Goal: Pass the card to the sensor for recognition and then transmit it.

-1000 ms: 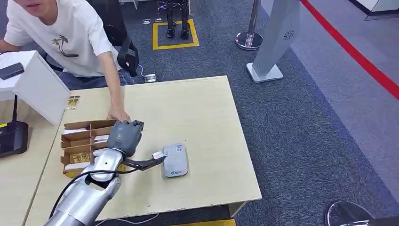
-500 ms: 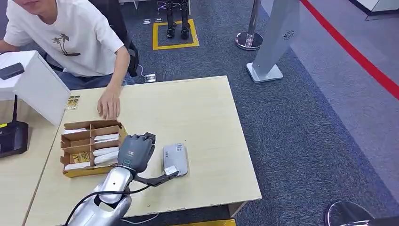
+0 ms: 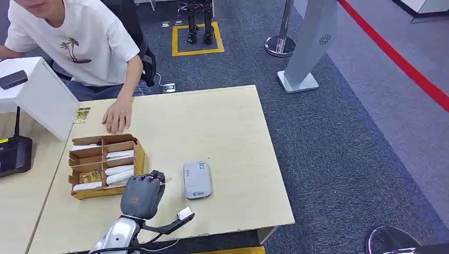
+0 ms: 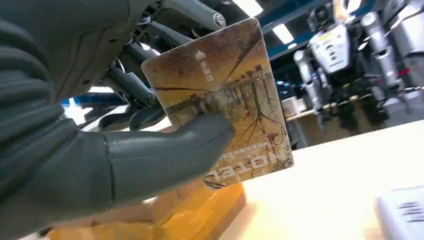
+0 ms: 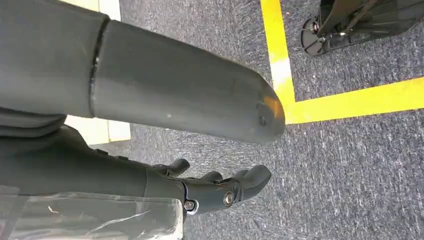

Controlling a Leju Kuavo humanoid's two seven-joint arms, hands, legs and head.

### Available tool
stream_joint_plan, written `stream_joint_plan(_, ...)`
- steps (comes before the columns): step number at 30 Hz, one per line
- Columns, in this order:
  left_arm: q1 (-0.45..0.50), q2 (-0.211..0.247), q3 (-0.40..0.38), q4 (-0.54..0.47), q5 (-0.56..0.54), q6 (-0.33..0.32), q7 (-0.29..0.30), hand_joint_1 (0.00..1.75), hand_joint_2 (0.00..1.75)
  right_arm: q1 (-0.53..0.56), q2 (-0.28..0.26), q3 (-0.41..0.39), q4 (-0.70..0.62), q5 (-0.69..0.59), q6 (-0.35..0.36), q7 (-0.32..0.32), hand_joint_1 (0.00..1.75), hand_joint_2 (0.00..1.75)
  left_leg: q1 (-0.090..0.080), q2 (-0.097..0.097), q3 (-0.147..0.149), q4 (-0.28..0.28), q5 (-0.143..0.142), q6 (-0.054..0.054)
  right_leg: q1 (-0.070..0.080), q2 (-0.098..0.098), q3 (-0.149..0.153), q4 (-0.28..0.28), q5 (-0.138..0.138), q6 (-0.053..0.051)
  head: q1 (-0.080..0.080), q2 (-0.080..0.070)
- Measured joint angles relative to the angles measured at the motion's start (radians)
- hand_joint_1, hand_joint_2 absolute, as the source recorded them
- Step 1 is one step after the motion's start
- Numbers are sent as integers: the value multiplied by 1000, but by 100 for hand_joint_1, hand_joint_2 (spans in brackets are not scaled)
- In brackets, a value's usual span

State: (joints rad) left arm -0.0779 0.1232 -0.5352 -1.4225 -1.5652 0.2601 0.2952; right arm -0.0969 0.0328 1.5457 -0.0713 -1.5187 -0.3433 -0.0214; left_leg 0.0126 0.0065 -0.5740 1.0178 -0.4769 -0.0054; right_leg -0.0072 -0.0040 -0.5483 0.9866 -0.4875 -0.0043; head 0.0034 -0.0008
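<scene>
My left hand (image 3: 141, 196) hovers over the near part of the wooden table (image 3: 233, 132), left of the grey card reader (image 3: 197, 180) and not touching it. In the left wrist view its thumb (image 4: 170, 155) and fingers pinch a brown and yellow hotel card (image 4: 225, 85), held upright above the tabletop, with a corner of the card reader (image 4: 405, 212) beyond it. My right hand (image 5: 150, 95) hangs over the carpet and holds nothing, its fingers (image 5: 225, 192) apart from the thumb.
A cardboard box (image 3: 138, 153) with compartments of cards lies just beyond my left hand. A person sits at the far left, one hand (image 3: 116, 117) flat on the table. A white box (image 3: 42, 95) and a black device (image 3: 13, 153) stand at the left.
My left hand has drawn back from the cardboard box toward the table's near edge, passing beside the reader. The person's hand has pulled away from the box to the table's far side.
</scene>
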Motion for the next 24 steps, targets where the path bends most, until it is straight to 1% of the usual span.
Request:
stream_joint_plan(8,26,-3,62,7,6,18,8,175,175,0,0,0,0,0,-2,0,0,175,0,0,0,0,0,0,0,0,0,0,0,0,0,0)
stream_joint_plan(12,20,-17,87,24,7,42,-8,175,175,0,1,0,0,1,-2,1,0,175,0,0,0,0,0,0,0,0,0,0,0,0,0,0)
stream_joint_plan(19,-39,-52,94,63,1,45,-42,175,175,-2,1,3,0,2,3,1,0,175,0,0,0,0,0,0,0,0,0,0,0,0,0,0)
stream_joint_plan(24,-93,-82,93,97,18,41,-64,175,175,-3,1,9,0,3,11,3,0,175,0,0,0,0,0,0,0,0,0,0,0,0,0,0)
